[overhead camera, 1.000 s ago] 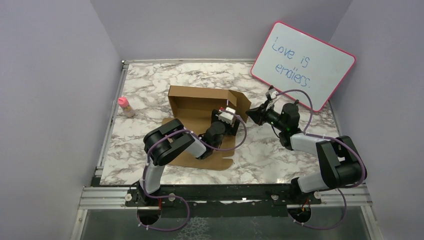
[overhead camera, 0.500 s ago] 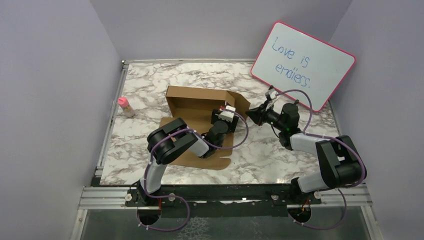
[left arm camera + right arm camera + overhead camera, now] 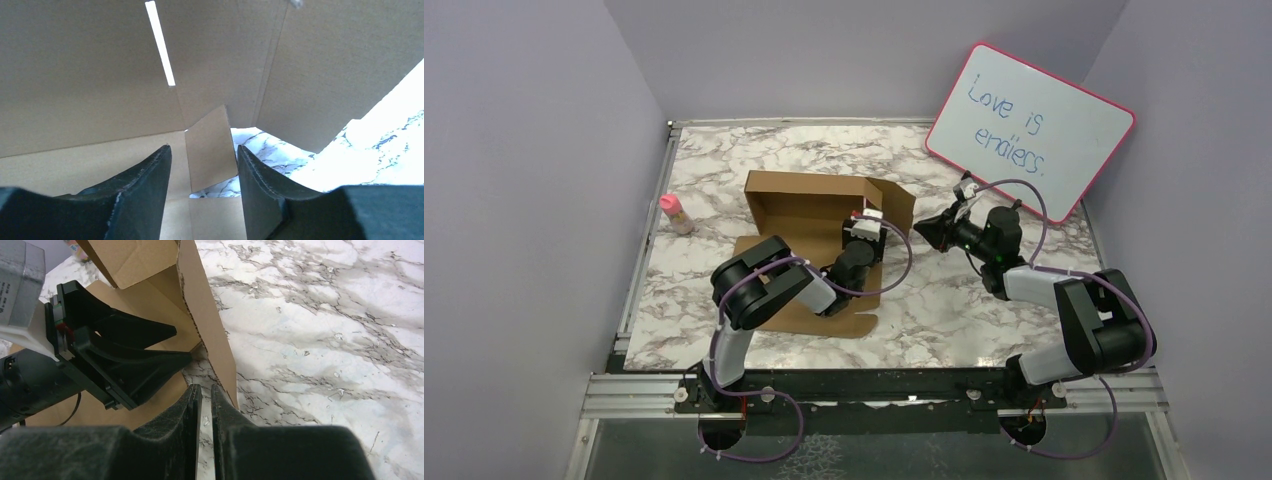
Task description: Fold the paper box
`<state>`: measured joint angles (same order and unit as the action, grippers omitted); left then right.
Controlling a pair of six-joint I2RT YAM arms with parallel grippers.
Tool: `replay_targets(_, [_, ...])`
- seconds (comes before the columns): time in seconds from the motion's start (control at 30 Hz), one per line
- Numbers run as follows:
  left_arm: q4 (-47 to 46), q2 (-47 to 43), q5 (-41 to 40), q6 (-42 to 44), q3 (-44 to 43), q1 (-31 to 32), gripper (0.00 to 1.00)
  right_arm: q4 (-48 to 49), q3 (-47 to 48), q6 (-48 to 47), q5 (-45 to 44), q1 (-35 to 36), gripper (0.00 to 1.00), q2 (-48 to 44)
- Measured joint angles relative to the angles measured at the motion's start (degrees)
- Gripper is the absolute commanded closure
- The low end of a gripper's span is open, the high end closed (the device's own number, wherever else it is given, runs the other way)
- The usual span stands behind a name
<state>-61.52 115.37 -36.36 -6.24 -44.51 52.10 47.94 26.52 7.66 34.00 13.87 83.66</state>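
soft, even overhead light fills the top view; the paper box (image 3: 809,200) casts only a faint shadow on the marble table (image 3: 724,160) just beside it. in the left wrist view the marble right of the box is blown out to white, a slit in its wall glows, and the left gripper's fingers (image 3: 140,195) look dark and soft-edged. in the right wrist view the marble right of the box is crisp, the right gripper's fingers (image 3: 165,440) blurred.

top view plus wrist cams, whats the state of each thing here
paper box: half folded, back wall up, front panel lying flat
left gripper: open, fingers either side of a small box flap
right gripper: nearly shut, empty, by the box's right wall
whiteboard: propped tilted, written on
pink-capped bottle: upright, cap on
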Motion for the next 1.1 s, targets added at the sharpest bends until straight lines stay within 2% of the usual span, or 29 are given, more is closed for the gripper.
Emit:
replay_targets(0.2, [-0.07, -2.69, -0.07, -2.34, 2.69, -1.27, 0.54, 0.00, 0.00, 0.35, 0.02, 0.00, 0.77, -0.09])
replay_targets(0.3, [-0.04, -3.61, -0.04, -3.43, 4.07, -2.14, 0.54, -0.11, 0.00, 0.70, -0.31, 0.00, 0.69, -0.63])
replay_targets(0.47, [0.02, -4.07, 0.39, -5.18, 6.03, -3.69, 0.54, -2.10, 1.53, 0.37, -3.87, 0.00, 0.62, -1.97])
replay_targets(0.63, [0.00, -4.37, 2.32, -6.93, 6.82, -5.07, 0.53, -4.46, 5.86, -0.72, -7.43, 0.00, 0.58, -1.29])
replay_targets(0.9, [-0.11, -4.37, 5.62, -9.05, 7.93, -6.34, 0.51, -7.76, 13.22, -3.67, -7.06, 0.00, 0.54, 7.82])
replay_targets(1.1, [-0.13, -4.37, 8.20, -10.32, 9.01, -6.99, 0.51, -10.21, 18.58, -4.31, -0.81, 0.00, 0.54, 14.80])
